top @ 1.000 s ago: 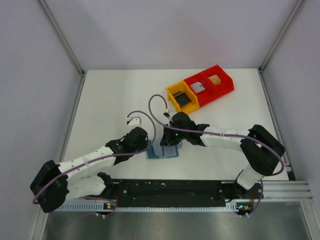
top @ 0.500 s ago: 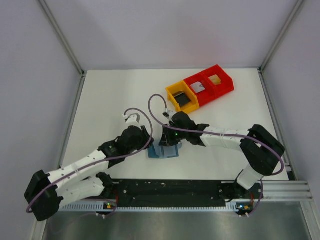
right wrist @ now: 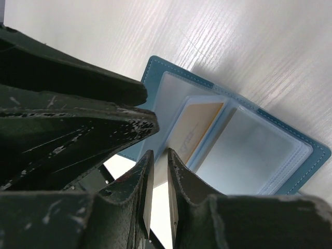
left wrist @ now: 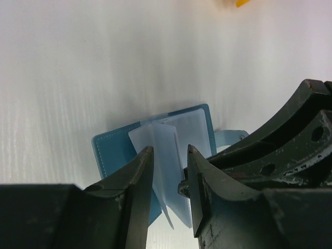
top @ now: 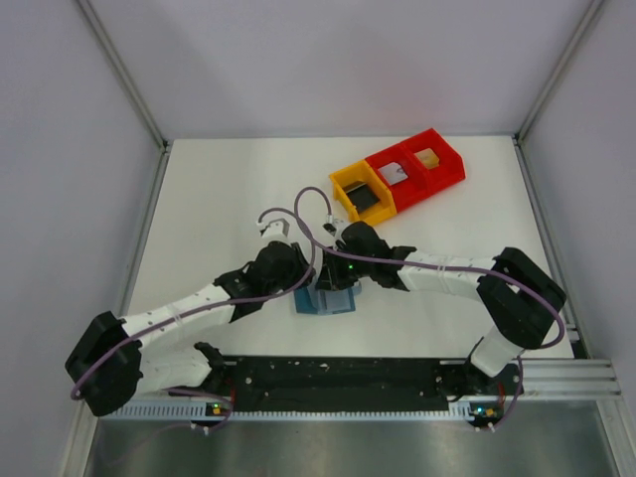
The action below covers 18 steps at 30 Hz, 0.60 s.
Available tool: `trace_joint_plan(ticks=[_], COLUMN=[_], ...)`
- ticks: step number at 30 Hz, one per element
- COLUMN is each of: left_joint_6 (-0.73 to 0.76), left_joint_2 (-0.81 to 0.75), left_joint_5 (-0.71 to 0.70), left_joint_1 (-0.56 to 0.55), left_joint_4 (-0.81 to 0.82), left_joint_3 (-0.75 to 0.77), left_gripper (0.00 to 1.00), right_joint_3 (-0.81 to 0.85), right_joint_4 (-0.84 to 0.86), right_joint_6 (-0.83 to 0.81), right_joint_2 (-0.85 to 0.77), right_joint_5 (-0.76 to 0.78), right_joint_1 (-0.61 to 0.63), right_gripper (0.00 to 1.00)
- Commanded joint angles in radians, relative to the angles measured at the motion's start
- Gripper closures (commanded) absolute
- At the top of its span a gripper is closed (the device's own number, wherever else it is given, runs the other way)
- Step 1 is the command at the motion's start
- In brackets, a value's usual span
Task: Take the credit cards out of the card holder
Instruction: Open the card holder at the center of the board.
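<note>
- 1 card holder (top: 326, 300): lies open on the table (top: 219, 199) near the front edge, between both grippers. It is probably spread flat so its sleeves can be reached.
- 1 left gripper (left wrist: 167, 174): jaws partly open, with 1 clear sleeve (left wrist: 161, 155) standing in the gap and not visibly pinched. It appears to be parting the leaves for its partner.
- 1 right gripper (right wrist: 158, 179): jaws nearly together at the end of a tan card (right wrist: 196, 129) that sits in its sleeve. Whether they clamp it cannot be told.
- Hidden: frosted sleeves mask any other cards, and from above the grippers cover the upper part of the holder.
- 3 bins (top: 447, 177): the contents are too small to identify.
</note>
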Motion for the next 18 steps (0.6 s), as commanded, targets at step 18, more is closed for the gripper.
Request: trace_joint_plan(ticks=[18], left_joint_6=[0.023], left_joint_2=[0.125], left_joint_5=[0.013], left_joint_1=[0.021], left_joint_4=[0.087], left_joint_3=[0.04], left_gripper=[0.69], right_joint_3=[-0.019], right_joint_4=[0.042], right_joint_6=[-0.007], right_joint_2=[0.011], right_joint_5=[0.012], right_joint_1=[0.008], right_gripper=[0.84])
